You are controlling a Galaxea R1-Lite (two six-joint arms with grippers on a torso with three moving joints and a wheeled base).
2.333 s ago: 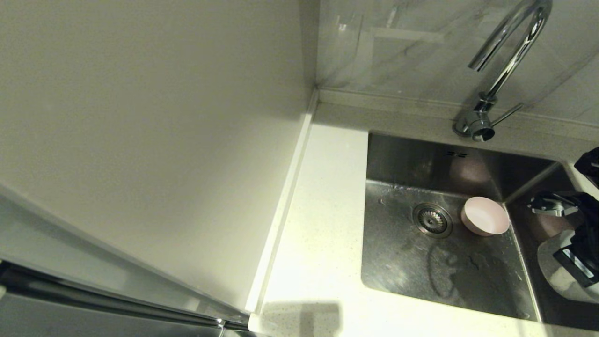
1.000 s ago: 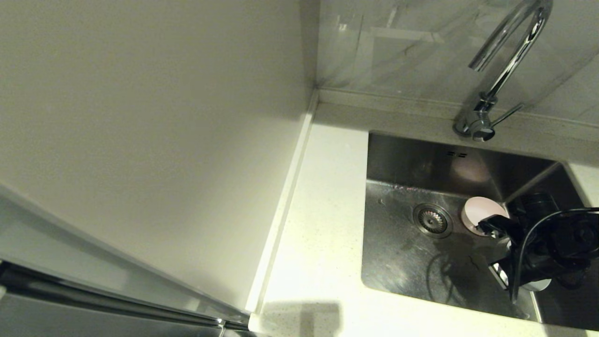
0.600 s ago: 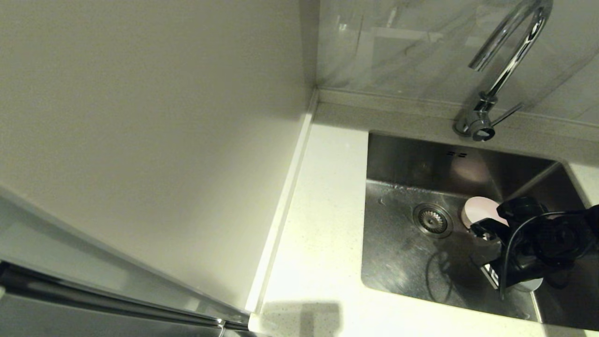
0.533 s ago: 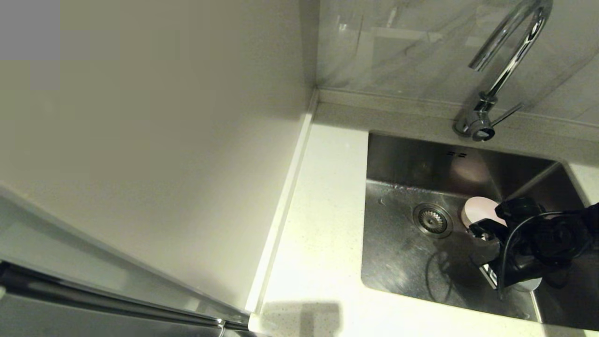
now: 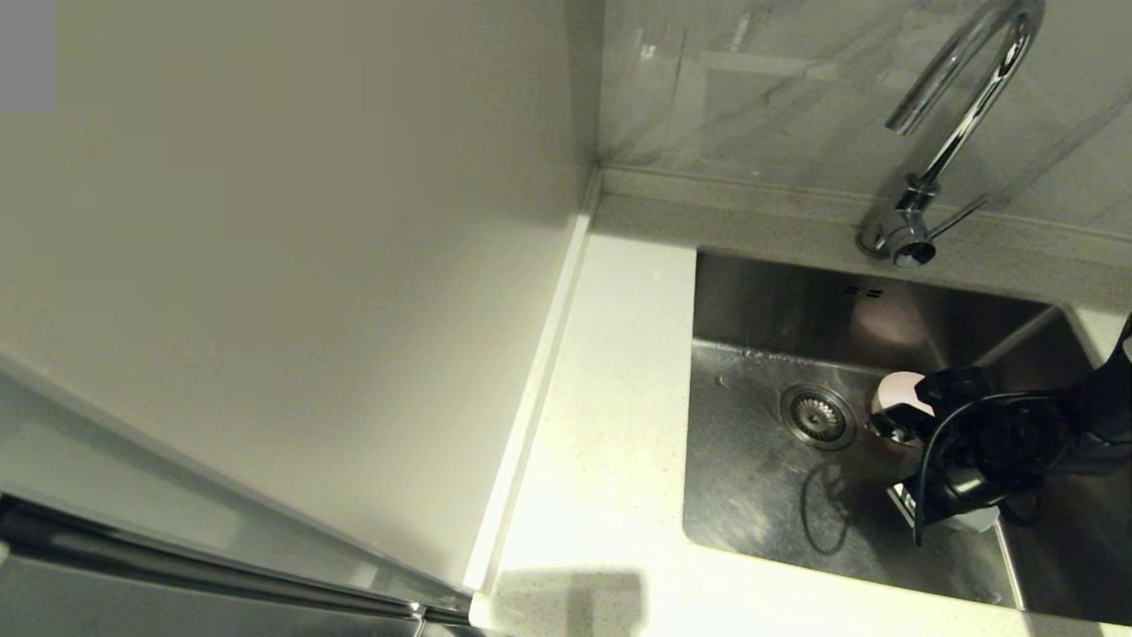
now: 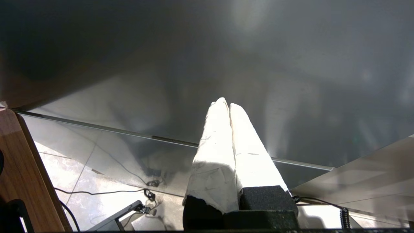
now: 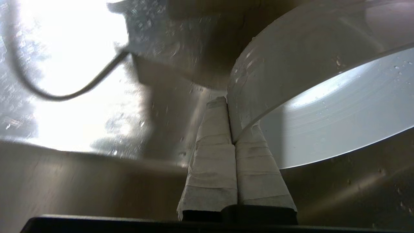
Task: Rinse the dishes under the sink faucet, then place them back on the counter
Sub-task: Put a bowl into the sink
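Counter [image 5: 610,425] runs down the frame centre; sink [image 5: 761,495] sits lower right with faucet [image 5: 959,115] upper right. Pink bowl [image 5: 895,389] lies by the drain. Right gripper [image 7: 230,129] pinches the wet pale bowl [image 7: 323,97] rim inside the sink. Risk: thin rim grip slips, or bowl knocks the pink one. Left gripper [image 6: 229,106] parked, closed on nothing.
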